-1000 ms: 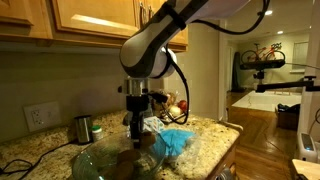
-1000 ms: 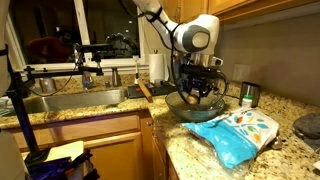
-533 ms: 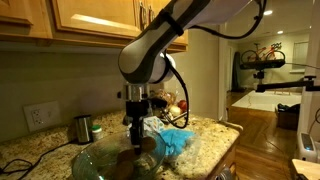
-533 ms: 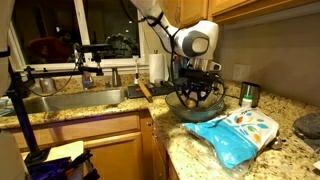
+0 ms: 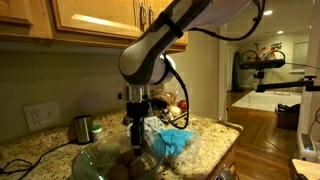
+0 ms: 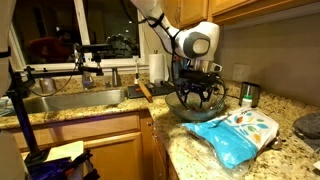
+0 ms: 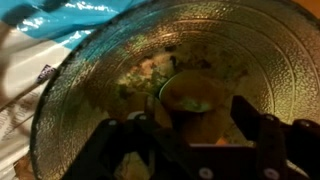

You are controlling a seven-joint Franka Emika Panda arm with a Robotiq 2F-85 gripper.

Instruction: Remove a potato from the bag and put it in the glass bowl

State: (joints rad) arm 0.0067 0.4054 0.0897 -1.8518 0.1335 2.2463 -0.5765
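Observation:
The glass bowl (image 5: 95,160) (image 6: 180,108) (image 7: 70,110) stands on the granite counter, and my gripper (image 5: 136,143) (image 6: 197,96) (image 7: 192,135) hangs just inside its rim. In the wrist view the jaws stand apart. A brown potato (image 7: 195,98) lies on the bowl's bottom below them, clear of the right finger (image 7: 250,125). In an exterior view the potato (image 5: 128,166) shows as a brown lump low in the bowl. The blue and white bag (image 5: 172,140) (image 6: 240,130) (image 7: 90,15) lies flat on the counter beside the bowl.
A metal cup (image 5: 83,127) (image 6: 247,95) stands near the wall outlet. A sink (image 6: 70,100) and faucet lie along the counter, with a paper towel roll (image 6: 157,68) behind. Wooden cabinets (image 5: 90,20) hang overhead. A plate (image 6: 306,124) sits at the counter's far end.
The jaws have parted wider, and the potato they held has dropped to the bowl's bottom. The arm has barely shifted.

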